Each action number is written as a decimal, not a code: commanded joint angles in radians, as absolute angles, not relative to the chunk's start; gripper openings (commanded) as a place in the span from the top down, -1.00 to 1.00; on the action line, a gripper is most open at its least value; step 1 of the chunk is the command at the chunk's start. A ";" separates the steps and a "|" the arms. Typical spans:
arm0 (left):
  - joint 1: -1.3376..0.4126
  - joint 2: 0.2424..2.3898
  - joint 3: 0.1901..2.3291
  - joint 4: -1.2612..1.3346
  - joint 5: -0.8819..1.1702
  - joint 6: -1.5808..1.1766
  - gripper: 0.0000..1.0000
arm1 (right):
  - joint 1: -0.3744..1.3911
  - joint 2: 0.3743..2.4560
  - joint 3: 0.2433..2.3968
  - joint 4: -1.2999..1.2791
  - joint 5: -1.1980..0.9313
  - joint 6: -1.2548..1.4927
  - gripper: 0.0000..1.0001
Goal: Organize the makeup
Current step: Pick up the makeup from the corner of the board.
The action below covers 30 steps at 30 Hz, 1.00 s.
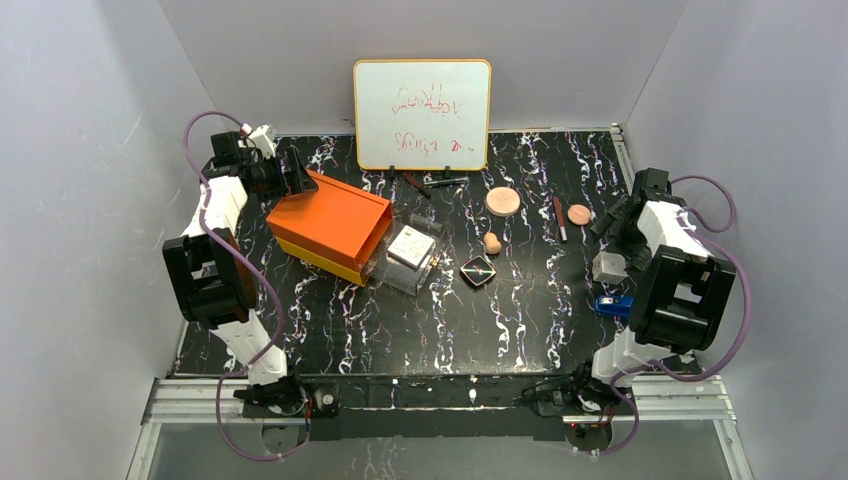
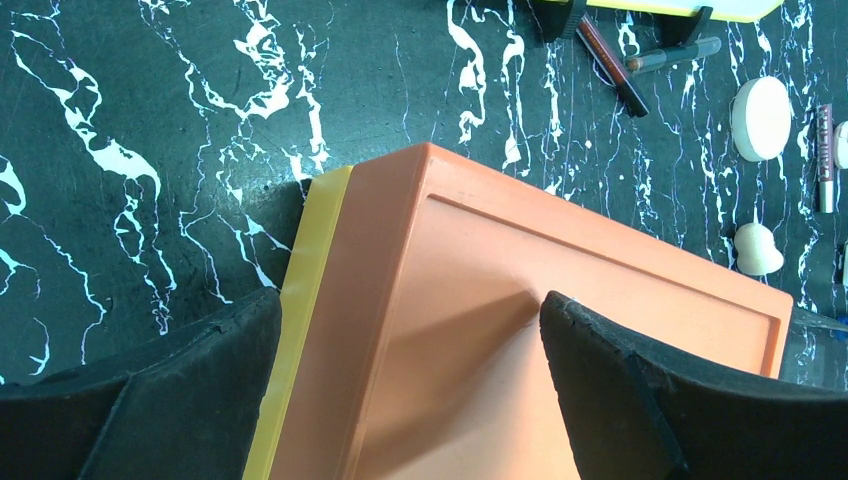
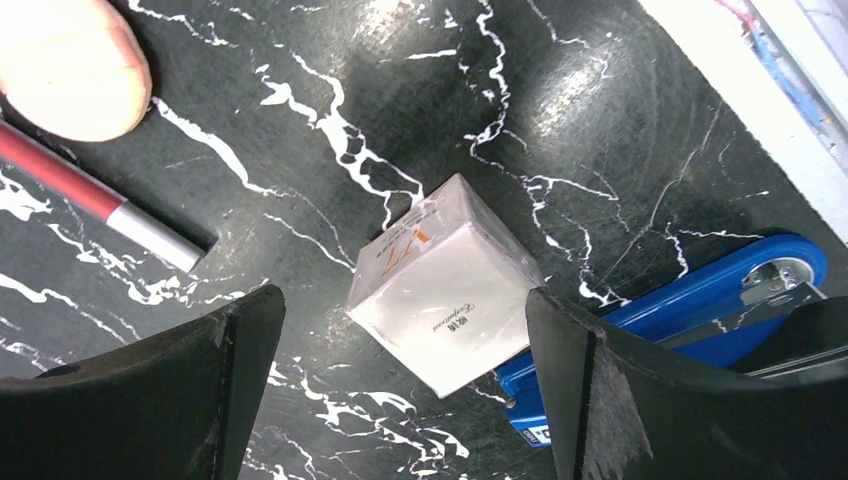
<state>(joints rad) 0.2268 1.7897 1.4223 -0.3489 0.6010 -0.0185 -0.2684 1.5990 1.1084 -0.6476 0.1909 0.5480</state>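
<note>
Orange box (image 1: 330, 222) — tan sponge (image 1: 492, 242) — black, white-veined table (image 1: 520, 320)

Lighting was bright, even, overhead; glare patches lay on the glossy table (image 3: 590, 80) in right wrist view; left fingers (image 2: 640, 400) cast soft shadow on orange box (image 2: 600, 260); overhead view was sharp.

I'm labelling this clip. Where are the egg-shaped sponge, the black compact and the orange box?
egg-shaped sponge (image 1: 492, 243), top view, middle of its body.
black compact (image 1: 478, 271), top view, centre of its lid.
orange box (image 1: 330, 222), top view, its top face.
</note>
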 commanded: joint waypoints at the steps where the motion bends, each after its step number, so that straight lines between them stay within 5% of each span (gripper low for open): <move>1: 0.224 1.740 1.450 -0.379 0.602 -0.005 -0.97 | -0.273 1.656 1.107 -0.601 0.188 0.570 -0.96; 30: 0.224 1.742 1.457 -0.390 0.594 -0.004 -0.97 | -0.258 1.575 1.122 -0.672 0.170 0.540 -0.94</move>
<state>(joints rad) 0.2268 1.7897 1.4227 -0.3569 0.5930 -0.0185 -0.2596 1.6039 1.1172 -0.6575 0.1692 0.5484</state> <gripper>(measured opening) 0.984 0.979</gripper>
